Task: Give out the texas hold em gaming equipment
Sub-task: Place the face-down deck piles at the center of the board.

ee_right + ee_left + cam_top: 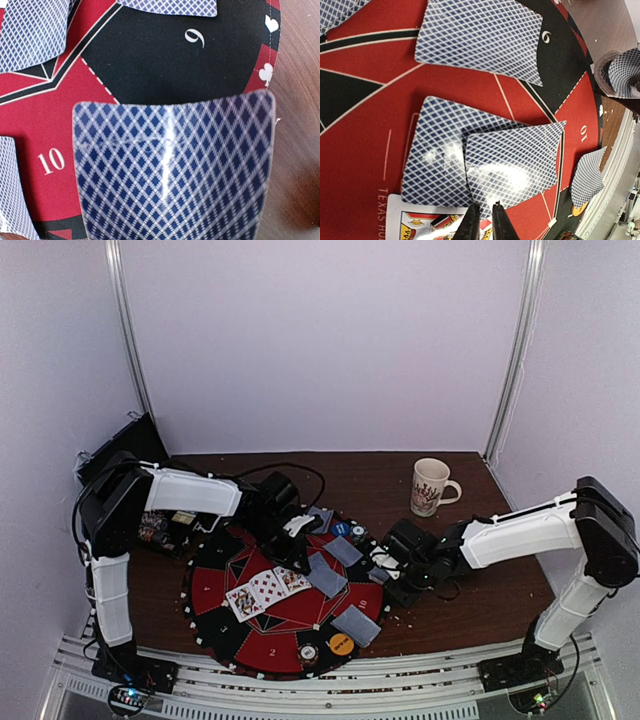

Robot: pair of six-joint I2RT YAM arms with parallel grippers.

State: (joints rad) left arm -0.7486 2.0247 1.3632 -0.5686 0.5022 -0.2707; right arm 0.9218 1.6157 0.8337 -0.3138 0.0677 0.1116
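The round red-and-black poker mat (215, 590) carries three face-up cards (265, 590) and several blue-backed cards lying face down. One such card (515, 167) overlaps another (437, 150). My left gripper (484, 220) is over the mat's middle with its jaws almost together. Its tips sit at the near corner of the overlapping card, and nothing is pinched between them. My right gripper (388, 565) hovers at the mat's right rim, shut on a bowed card that hides its fingers. A blue chip (341, 528), a whitish chip (358, 533) and an orange chip (341, 644) lie on the mat.
A white patterned mug (430, 485) stands on the brown table (480, 600) behind my right arm. Dark boxes and cables (165, 528) sit at the far left. White walls close in the back and sides.
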